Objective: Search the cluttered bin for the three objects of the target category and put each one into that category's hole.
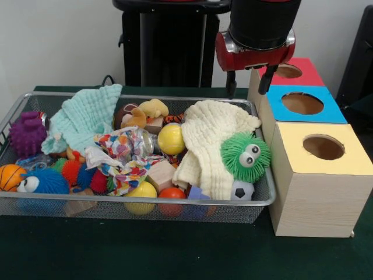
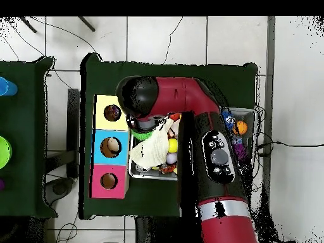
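Patterned bundles (image 1: 122,157): white fabric, red-blue-yellow patches, at bin (image 1: 175,205) centre.
Hole (image 1: 323,147): round, yellow-topped box, 3 o'clock.
Gripper (image 1: 247,81): spread, empty.

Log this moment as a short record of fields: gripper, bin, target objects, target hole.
gripper: gripper open, empty, hanging above the bin's near right corner beside the boxes
bin: wire-mesh bin crowded with toys, a mint cloth and a cream cloth
target objects: printed fabric bundles lie mid-bin; count unclear
target hole: hole in the yellow-topped box, nearest the camera in the front view; something multicoloured visible inside
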Controlling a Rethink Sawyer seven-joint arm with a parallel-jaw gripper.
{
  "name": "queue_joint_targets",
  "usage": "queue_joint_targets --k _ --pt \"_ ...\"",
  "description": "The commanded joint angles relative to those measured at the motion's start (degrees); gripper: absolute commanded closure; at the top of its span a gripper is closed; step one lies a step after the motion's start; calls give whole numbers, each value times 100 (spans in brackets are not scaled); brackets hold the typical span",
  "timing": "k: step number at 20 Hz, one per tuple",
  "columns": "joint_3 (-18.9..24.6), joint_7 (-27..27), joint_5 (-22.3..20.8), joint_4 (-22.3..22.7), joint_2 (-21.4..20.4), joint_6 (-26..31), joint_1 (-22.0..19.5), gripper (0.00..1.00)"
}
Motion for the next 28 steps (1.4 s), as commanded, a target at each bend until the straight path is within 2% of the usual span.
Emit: queue_joint_targets --k 1,8,17,22,28 --pt "-446 723 -559 48 412 -278 -34 0" --pt "-553 95 -1122 -578 778 -446 -247 0" --pt "-416 -525 -1646 -1035 1212 -755 -578 0" --pt "-307 -542 -1773 -1119 1387 -980 -684 0" --pt "-266 -584 -1887 -1325 1417 -881 -654 0"
